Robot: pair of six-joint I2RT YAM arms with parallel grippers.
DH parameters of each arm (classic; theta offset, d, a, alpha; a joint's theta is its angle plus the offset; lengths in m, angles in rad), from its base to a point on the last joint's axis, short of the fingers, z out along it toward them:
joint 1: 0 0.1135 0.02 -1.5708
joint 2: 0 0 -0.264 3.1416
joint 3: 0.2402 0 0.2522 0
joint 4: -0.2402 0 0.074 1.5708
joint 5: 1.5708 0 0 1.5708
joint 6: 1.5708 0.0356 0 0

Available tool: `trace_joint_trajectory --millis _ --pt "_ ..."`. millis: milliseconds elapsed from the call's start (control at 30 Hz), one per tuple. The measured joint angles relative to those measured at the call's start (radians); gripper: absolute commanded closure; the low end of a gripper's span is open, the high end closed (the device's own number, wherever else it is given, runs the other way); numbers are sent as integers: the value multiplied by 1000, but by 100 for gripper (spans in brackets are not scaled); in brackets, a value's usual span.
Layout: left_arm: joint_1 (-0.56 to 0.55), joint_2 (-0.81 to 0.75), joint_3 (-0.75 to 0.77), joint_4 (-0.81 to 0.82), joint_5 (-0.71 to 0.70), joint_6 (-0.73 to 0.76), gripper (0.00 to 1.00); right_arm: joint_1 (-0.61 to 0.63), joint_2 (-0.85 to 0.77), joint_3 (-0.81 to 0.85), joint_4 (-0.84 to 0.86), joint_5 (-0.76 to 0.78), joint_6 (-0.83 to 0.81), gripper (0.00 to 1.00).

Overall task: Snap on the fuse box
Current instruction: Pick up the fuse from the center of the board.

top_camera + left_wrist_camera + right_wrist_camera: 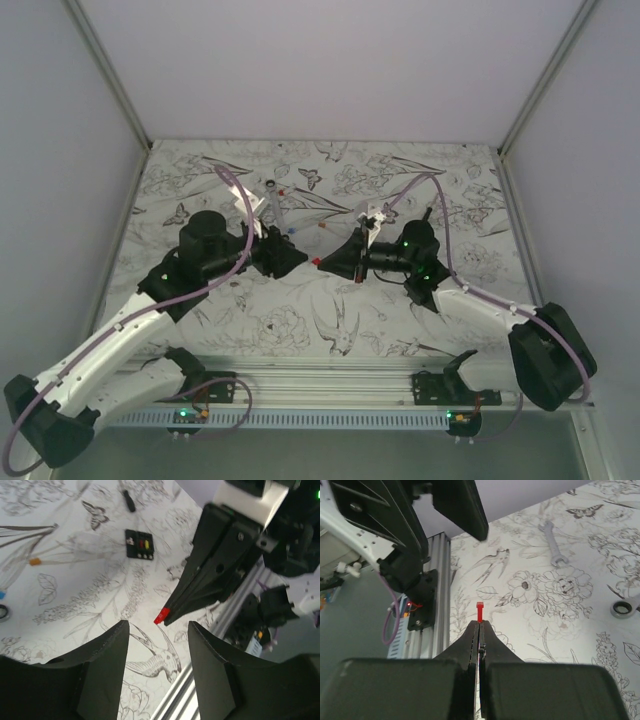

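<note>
Fuse [480,610] in right pincer [480,626], fuse box [139,544] apart

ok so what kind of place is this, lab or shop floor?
Most likely a lab robot cell, not a shop floor: plain white enclosure walls, an aluminium-extrusion rail at the near edge, and a flower-printed table cover with staged parts, a small black fuse box and a silver wrench.

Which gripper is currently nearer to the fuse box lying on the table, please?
Right. The right gripper, pinching a red fuse, has its tip between the left gripper and the fuse box, which lies beyond it. The left gripper stands open, farther back.
</note>
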Motion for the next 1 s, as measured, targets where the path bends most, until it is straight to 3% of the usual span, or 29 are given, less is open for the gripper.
trace_joint_trajectory --millis 400,1000 --pt "0 88 0 -12 265 104 67 -16 -40 60 -141 -176 -45 100" --pt "-21 158 8 -2 329 136 90 -18 -40 64 -159 -217 -45 100"
